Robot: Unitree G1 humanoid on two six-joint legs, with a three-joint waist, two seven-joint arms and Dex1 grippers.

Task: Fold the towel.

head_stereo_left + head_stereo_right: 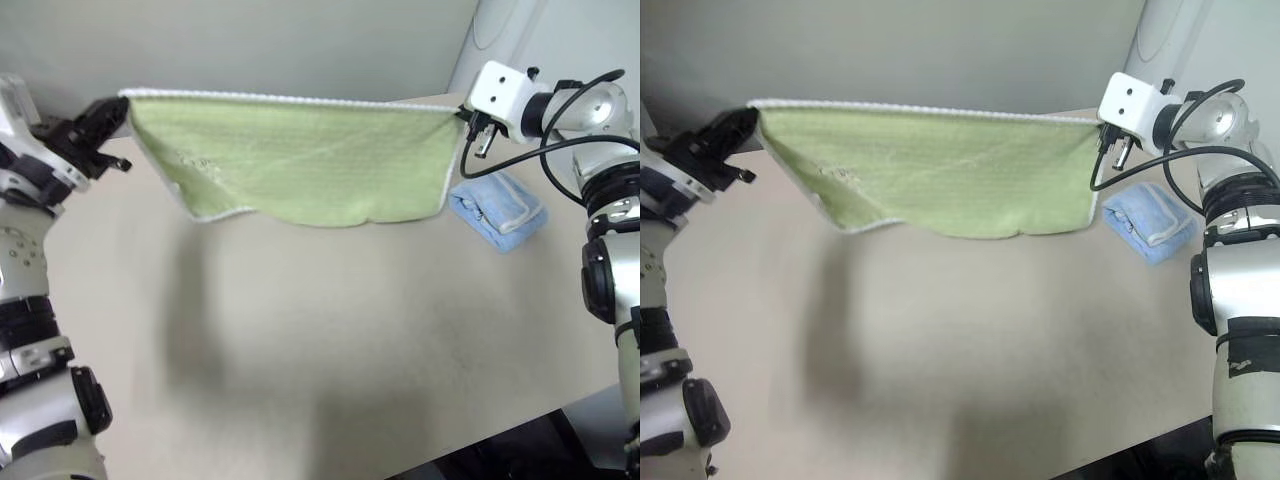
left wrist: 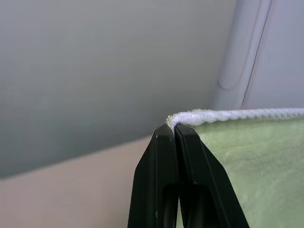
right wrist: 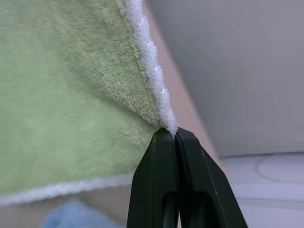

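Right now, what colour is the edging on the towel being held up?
White, along the light green towel; clearest in the right wrist view.

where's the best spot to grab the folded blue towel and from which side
Grip the blue towel across its thick folded stack, coming from above. It lies flat on the table, so its top face is open.

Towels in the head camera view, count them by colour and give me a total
Green towel: 1, held up above the table by its top corners
Blue towel: 1, folded on the table beside the right claw
Total: 2 towels
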